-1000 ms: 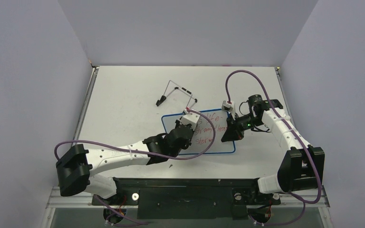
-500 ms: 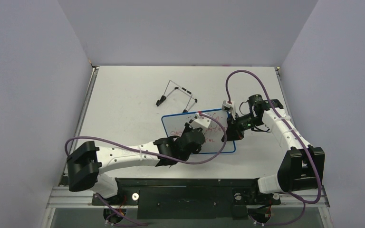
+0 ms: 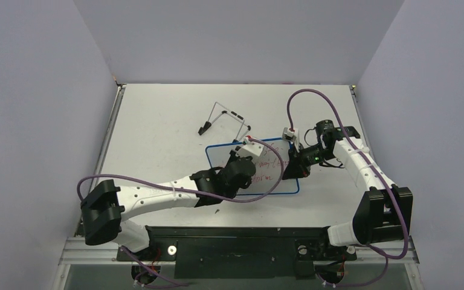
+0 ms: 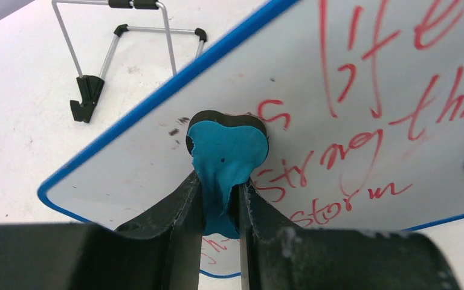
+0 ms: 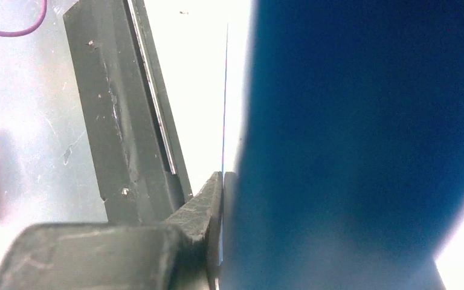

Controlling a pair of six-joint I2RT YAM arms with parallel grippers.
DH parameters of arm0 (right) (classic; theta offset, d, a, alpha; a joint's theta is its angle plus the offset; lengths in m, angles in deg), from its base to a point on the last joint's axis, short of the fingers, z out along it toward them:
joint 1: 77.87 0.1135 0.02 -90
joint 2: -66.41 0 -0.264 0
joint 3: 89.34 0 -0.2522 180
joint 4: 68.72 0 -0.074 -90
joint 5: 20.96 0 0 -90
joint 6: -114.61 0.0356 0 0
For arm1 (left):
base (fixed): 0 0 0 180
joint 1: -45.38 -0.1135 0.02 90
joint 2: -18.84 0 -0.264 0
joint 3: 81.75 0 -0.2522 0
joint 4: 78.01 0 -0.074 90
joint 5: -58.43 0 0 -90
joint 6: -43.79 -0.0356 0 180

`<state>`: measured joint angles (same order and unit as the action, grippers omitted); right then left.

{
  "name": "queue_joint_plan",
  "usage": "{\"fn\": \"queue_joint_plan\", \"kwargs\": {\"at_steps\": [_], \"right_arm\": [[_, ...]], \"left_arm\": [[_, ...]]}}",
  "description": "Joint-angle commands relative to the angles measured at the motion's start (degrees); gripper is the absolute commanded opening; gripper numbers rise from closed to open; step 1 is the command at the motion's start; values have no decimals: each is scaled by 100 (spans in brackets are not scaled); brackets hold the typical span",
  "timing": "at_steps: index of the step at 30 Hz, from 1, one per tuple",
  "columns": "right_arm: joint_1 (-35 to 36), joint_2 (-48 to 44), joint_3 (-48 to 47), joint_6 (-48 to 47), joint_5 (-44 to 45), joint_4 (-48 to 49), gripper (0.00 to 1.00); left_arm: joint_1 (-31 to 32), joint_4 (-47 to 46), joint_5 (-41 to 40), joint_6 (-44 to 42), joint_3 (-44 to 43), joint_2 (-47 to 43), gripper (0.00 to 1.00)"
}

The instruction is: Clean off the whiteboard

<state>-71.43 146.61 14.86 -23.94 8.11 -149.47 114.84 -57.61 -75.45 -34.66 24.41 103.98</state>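
The left gripper [image 4: 220, 196] is closed on the narrow tail of a teal-and-black eraser [image 4: 226, 145]. Its fingers squeeze the soft foam, so the broad head sticks out ahead and presses on the whiteboard [image 4: 278, 60], just beside the first letters of the red handwriting [image 4: 332, 154]. Most of that writing is unwiped, so by my reading the erasing is far from done.

The right gripper [image 3: 295, 167] is shut on the board's right edge. Its wrist view shows the fingers nipped together on a thin blue-rimmed edge.

The board is held well above the table [image 3: 157, 115] between the two arms. I cannot tell whether it is held fully level or is raised a little at the gripped side. The wire stand [image 4: 83, 99] sits apart from it, beyond its far edge.

As for handling, the board looks light, thin and stiff, with a slick face. A sideways wipe would probably twist it in the right gripper's hold unless something pins it. The rim is the sensible place to hold it, on a side edge clear of the writing, which is where the right fingers sit. A pinch that shallow could slip or let the panel pivot, so moderate downward pressure and short strokes seem wiser than hard scrubbing – the foam gives way easily
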Motion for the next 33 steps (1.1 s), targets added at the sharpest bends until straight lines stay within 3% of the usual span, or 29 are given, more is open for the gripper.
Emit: {"fn": "queue_joint_plan", "kwargs": {"at_steps": [1,11,15,27,33], "right_arm": [[69,-41,-204,-301,-224,-178,0],[83,-12,-207,-308,-225,-183,0],[95,4,-204,-312,-221,-187,0],[85,-93,-204,-312,-233,-193,0],[81,-92,-215,-325,-242,-216,0]], "left_arm": [[-299,-422,359,-33,143,-458,0],[-476,-1264,1971,1286,1374,-1784,0],[-579,-1322,2093,1487,1514,-2035,0],[-313,-777,1106,1435,122,-542,0],[-12,-730,1273,1284,-91,-178,0]]}}
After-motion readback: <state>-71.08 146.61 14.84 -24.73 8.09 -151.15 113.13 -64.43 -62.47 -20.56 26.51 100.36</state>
